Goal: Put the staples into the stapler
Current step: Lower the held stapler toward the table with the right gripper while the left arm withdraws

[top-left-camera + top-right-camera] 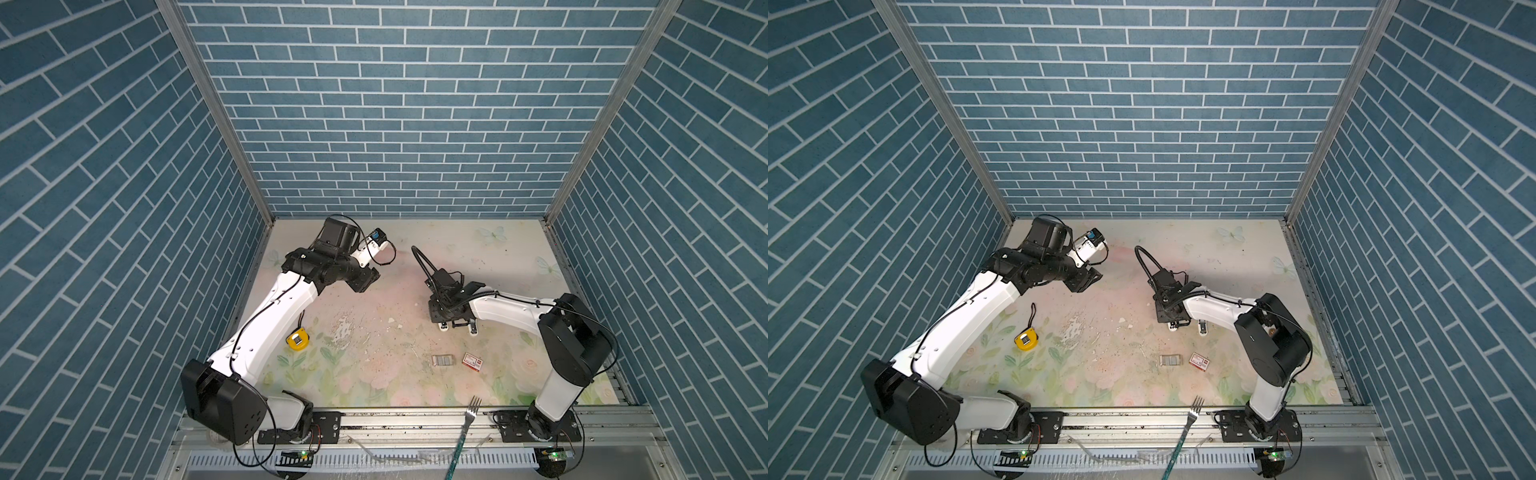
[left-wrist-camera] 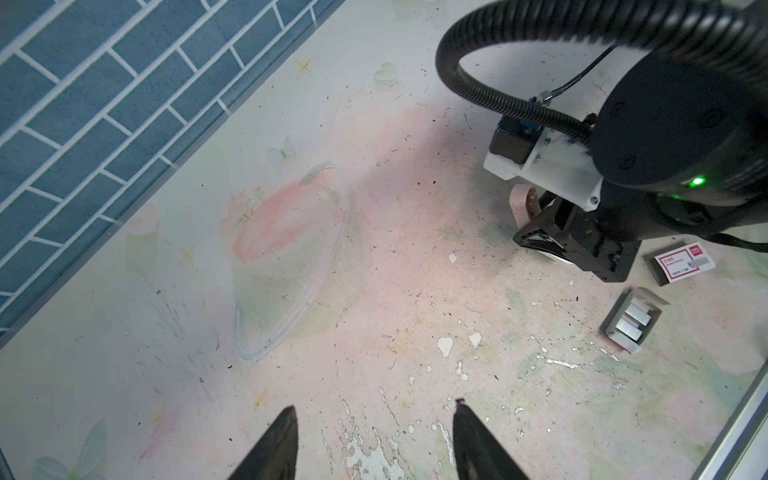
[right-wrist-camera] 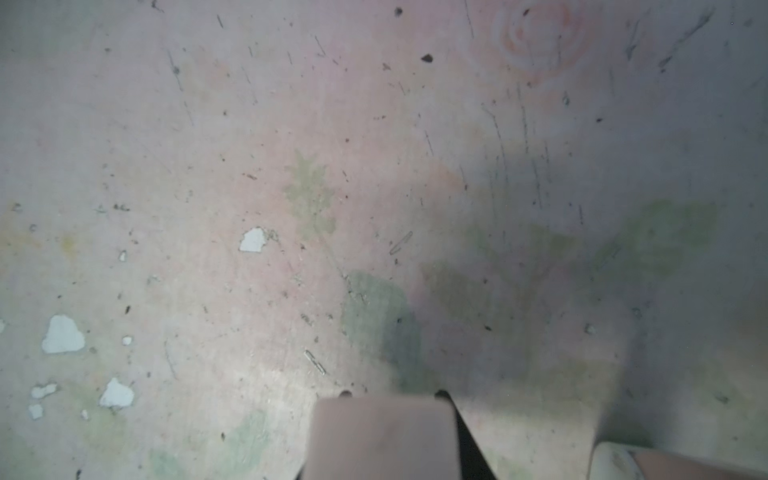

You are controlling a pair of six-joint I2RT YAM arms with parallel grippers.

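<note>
A worn floral table (image 1: 457,257) is enclosed by blue brick-patterned walls and is reached over by two arms. The left arm (image 1: 270,316) is raised over the far left part of the table. Its left gripper (image 2: 374,411) is held clear of the surface, with the jaws plainly parted and nothing between them. The right arm (image 1: 507,311) is bent low toward the middle. The right gripper (image 1: 456,323) is pointed down at the table and is closed on the pale pink stapler (image 3: 382,436), which is pinched between its black fingers (only one end of it is shown in the right wrist view). A fork (image 1: 471,409) is laid across the front rail, with its tines toward the table. A yellow tape measure (image 1: 298,340) is set beside the left arm. The white-and-red box (image 1: 473,361) is placed at the front right. The staples (image 1: 442,360) are seen just beside it in their pale tray, not touching the box and lying nearer the front edge than the right gripper.
</note>
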